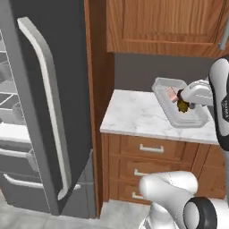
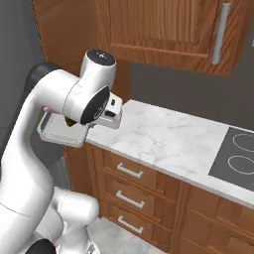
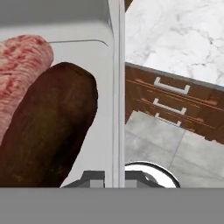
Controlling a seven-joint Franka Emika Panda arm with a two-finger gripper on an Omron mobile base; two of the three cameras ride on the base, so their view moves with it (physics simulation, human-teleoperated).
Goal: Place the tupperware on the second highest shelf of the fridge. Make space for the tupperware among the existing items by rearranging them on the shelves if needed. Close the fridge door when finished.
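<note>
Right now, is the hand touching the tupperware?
Touching. In the hand view the hand is shut on the rim of the tupperware, which passes between its fingertips.

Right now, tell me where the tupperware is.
The tupperware is in the hand, lifted over the marble counter in the left base view, right of the fridge.
</note>
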